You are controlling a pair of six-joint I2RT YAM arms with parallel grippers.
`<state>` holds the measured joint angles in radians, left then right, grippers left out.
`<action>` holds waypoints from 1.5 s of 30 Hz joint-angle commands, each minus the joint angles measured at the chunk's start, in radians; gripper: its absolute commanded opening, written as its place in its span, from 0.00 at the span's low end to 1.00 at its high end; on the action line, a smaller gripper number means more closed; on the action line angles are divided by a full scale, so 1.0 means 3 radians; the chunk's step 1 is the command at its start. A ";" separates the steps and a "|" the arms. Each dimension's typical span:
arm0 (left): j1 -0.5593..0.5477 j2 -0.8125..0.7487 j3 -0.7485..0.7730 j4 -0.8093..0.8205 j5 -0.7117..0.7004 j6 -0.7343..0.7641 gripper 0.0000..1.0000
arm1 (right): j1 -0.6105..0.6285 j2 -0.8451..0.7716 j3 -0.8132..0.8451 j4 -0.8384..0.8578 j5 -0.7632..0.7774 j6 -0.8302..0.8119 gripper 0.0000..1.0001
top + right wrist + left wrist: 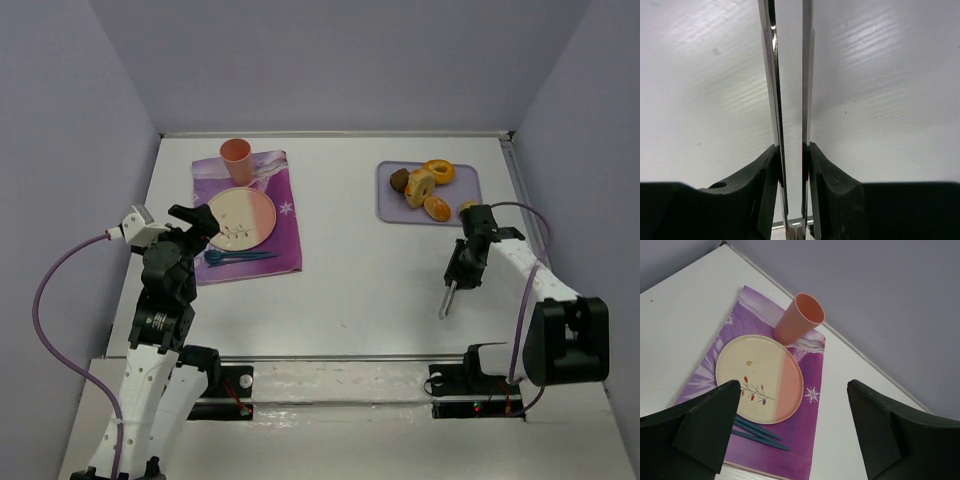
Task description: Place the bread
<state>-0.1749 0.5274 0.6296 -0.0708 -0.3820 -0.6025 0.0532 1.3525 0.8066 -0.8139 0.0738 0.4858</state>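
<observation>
Bread [436, 207] on tray [388, 208], right; plate [240, 217] on mat [285, 240], left; cup [237, 160] behind plate.

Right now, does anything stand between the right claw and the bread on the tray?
Nothing visible does. The right claw, shut on metal tongs, hangs just nearer than the tray; the bread lies at the tray's near edge.

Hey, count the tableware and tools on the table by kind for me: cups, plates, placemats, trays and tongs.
Pink cup: 1
Plate: 1
Purple placemat: 1
Lavender tray: 1
Metal tongs: 1
Total: 5
</observation>
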 commanded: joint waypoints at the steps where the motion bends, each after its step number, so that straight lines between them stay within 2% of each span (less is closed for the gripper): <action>1: -0.0005 -0.0035 -0.0028 0.0215 -0.0071 0.0025 0.99 | -0.0019 -0.0662 0.0139 0.0197 0.0005 -0.0121 0.34; 6: -0.0005 0.0067 -0.0018 0.0210 0.0107 -0.0001 0.99 | -0.0019 -0.1081 0.0277 0.0365 -0.0455 -0.0422 0.33; 10: -0.0005 0.0129 -0.0018 0.0215 0.0256 -0.0021 0.99 | -0.0019 -0.1139 0.0353 0.0534 -0.0884 -0.0627 0.33; 12: -0.0005 0.0154 -0.0007 0.0210 0.0327 -0.0027 0.99 | -0.0019 -0.1124 0.0405 0.0626 -0.0926 -0.0719 0.33; 15: -0.0005 0.0149 0.0008 0.0215 0.0379 -0.0022 0.99 | -0.0019 -0.0966 0.0557 0.0622 -0.0870 -0.0801 0.39; 28: -0.0005 0.0129 -0.0002 0.0200 0.0256 0.0025 0.99 | -0.0019 -0.0577 0.0998 0.0397 -0.0543 -0.1021 0.45; 29: -0.0005 0.0129 -0.0012 0.0200 0.0256 0.0019 0.99 | -0.0019 -0.0470 0.1084 0.0361 -0.0426 -0.1062 0.49; 37: -0.0005 0.0149 -0.0043 0.0210 0.0246 0.0060 0.99 | -0.0019 0.0175 0.1611 0.0085 0.0025 -0.1491 0.51; 45: -0.0005 0.0134 -0.0033 0.0291 0.0210 0.0086 0.99 | -0.0019 0.0507 0.1663 0.0161 -0.0036 -0.1814 0.58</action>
<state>-0.1749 0.5728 0.6281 -0.0566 -0.2989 -0.5980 0.0528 1.4796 1.2556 -0.7715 0.0509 0.0174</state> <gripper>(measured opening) 0.990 0.568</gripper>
